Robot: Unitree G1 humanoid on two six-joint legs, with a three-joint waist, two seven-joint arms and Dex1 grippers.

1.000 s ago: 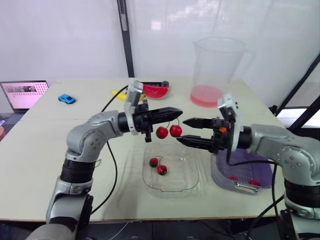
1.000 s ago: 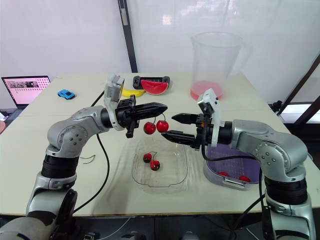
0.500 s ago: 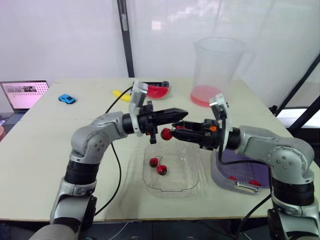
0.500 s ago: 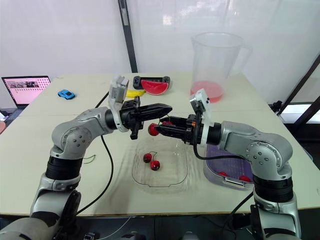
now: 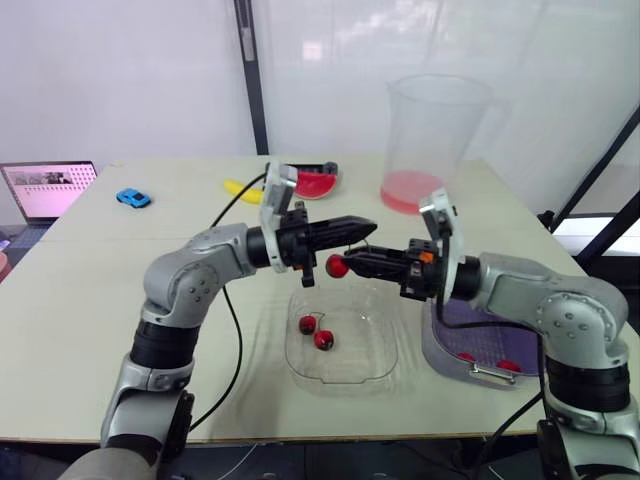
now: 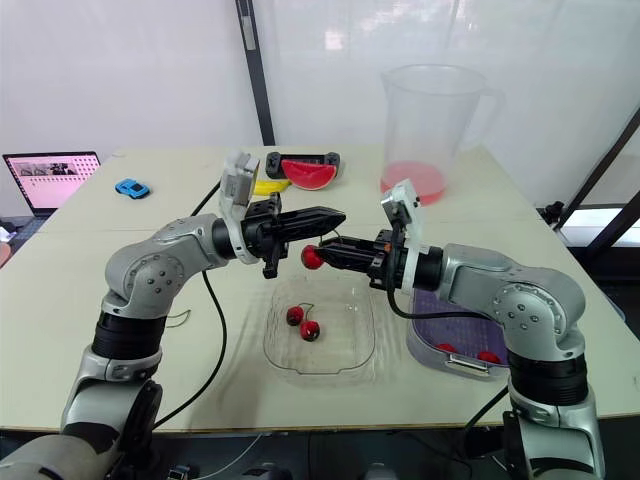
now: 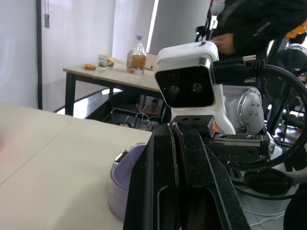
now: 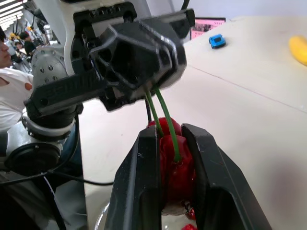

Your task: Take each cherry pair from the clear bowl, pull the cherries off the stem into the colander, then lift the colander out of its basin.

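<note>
My left gripper is shut on the green stem of a cherry pair, held above the clear bowl. My right gripper meets it from the right and is shut on one of the red cherries. Both stems rise from the cherries into the left gripper's fingers. Another cherry pair lies in the bowl. The purple colander sits in its basin at the right, with two cherries in it.
At the back stand a big clear jug with pink liquid, a watermelon slice and a banana. A blue toy car and a laptop are at the far left. A person stands off to the side.
My right gripper moved left to the hanging cherries and closed on one of them. The left gripper shifted slightly right, still pinching the stem.
</note>
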